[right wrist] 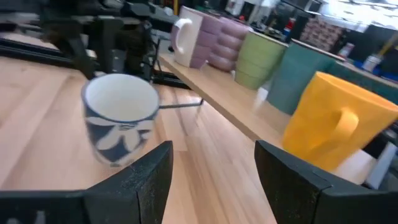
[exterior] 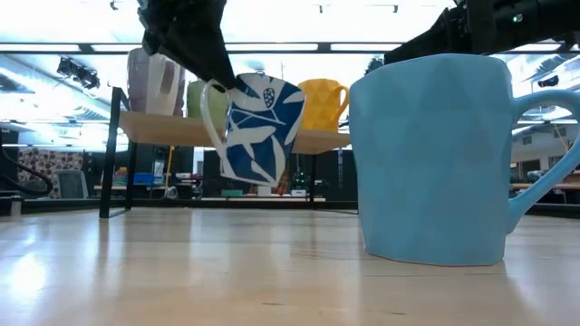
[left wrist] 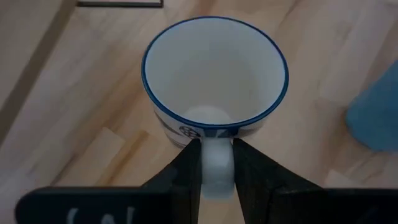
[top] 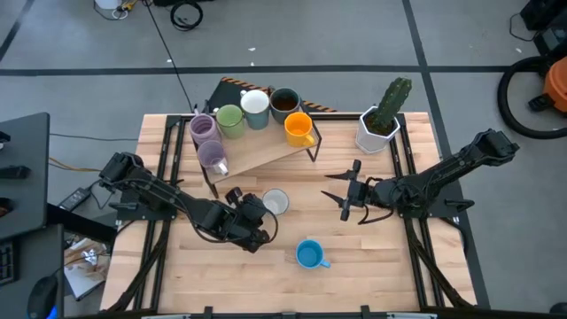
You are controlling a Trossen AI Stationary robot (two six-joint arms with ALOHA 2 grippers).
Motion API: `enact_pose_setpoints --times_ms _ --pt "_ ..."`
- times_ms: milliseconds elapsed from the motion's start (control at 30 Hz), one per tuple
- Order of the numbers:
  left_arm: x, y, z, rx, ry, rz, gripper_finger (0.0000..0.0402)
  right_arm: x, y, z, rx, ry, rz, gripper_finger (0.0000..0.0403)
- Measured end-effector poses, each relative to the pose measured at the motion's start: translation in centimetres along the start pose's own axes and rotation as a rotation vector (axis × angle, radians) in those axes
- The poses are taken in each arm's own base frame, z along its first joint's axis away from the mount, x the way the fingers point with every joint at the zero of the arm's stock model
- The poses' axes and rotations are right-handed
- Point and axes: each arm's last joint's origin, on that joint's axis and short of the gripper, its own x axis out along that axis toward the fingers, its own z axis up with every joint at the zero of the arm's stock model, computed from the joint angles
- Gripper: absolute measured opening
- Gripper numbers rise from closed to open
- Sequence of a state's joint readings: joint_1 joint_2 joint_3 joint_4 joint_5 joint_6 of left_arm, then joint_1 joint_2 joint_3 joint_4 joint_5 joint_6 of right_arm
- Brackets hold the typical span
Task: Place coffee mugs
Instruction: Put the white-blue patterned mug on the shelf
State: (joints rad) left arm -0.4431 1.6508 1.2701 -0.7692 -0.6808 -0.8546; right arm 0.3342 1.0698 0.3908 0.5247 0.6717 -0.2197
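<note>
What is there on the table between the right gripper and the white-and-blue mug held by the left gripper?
Only bare table separates the right gripper from the mug in the high view.

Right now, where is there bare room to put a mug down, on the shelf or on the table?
The shelf is crowded along its back edge with six mugs, from the purple mugs to the orange mug; its front strip beside the orange mug is bare. The table is free right of the blue mug and in front of the cactus pot.

Lighting: bright, even, from overhead ceiling strips glaring along the low view's top. Shadows: soft on the pale wooden table (top: 372,257). Focus: right wrist view blurred; large light-blue faceted mug (exterior: 435,158) slightly soft.
</note>
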Motion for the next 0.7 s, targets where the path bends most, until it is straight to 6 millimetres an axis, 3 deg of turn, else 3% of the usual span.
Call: enact_pose_setpoints --times_ms 333,700 --pt "-0.2 -0.1 0.6 0.016 -0.079 0.012 0.0079 -2.0 -2.5 1.8 0.098 -0.098 0.081 0.0232" --pt "-0.5 -0.8 0.8 -0.052 -0.147 -0.011 0.0079 -2.5 -3.1 0.3 0.142 0.055 0.088 0.0232"
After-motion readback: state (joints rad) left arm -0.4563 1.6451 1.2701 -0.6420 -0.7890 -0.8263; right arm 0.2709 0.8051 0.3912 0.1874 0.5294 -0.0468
